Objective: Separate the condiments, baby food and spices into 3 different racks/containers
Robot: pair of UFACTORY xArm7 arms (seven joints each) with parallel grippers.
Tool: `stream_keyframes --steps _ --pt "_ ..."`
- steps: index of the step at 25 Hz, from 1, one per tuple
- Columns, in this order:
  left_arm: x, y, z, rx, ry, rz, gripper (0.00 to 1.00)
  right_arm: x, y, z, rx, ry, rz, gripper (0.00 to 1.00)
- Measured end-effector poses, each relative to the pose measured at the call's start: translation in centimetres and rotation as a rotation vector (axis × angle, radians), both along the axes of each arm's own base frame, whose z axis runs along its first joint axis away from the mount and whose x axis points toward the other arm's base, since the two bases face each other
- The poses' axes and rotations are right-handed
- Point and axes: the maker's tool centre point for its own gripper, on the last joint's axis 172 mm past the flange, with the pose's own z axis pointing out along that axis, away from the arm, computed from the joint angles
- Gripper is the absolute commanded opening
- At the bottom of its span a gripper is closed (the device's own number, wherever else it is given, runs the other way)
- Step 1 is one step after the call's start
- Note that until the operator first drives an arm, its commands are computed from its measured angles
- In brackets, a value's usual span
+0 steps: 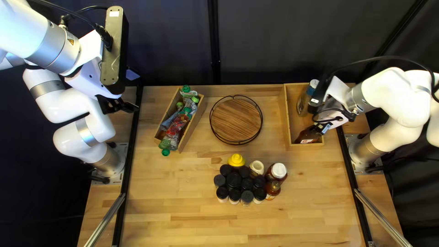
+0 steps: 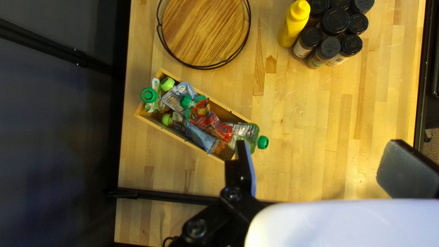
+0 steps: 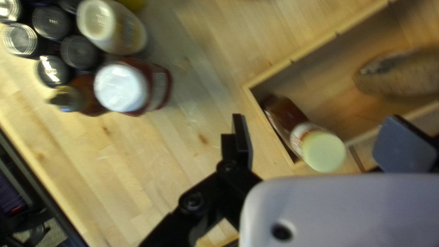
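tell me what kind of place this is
Probably a robotics lab or test station: my left arm and right arm are mounted on opposite sides of a wooden table, with a dark curtain hanging behind it.

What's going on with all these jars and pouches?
I'm sorting groceries, with nothing in either grip. My right gripper hangs by a long wooden box containing a dark brown bottle, jaws open; my left gripper hangs at the side, jaws open. Green-capped plastic pouches lie in another wooden box. Black-lidded jars and a yellow squeeze bottle stand unsorted on the table; the round, wire-rimmed wooden tray is bare.
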Motion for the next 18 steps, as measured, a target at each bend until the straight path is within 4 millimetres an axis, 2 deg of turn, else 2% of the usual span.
stream_keyframes --steps 4,8,13,18 --pt "0.0 0.0 0.0 0.000 0.000 0.000 1.00 5.0 2.8 1.8 0.037 0.005 0.232 1.00" --pt "0.0 0.0 0.0 0.000 0.000 0.000 1.00 9.4 6.0 2.4 0.080 0.044 0.509 1.00" --pt "0.0 0.0 0.0 0.000 0.000 0.000 1.00 13.6 8.4 0.8 0.098 0.159 0.754 1.00" --pt "0.0 0.0 0.0 0.000 0.000 0.000 1.00 15.7 8.4 -2.2 0.048 0.304 0.836 1.00"
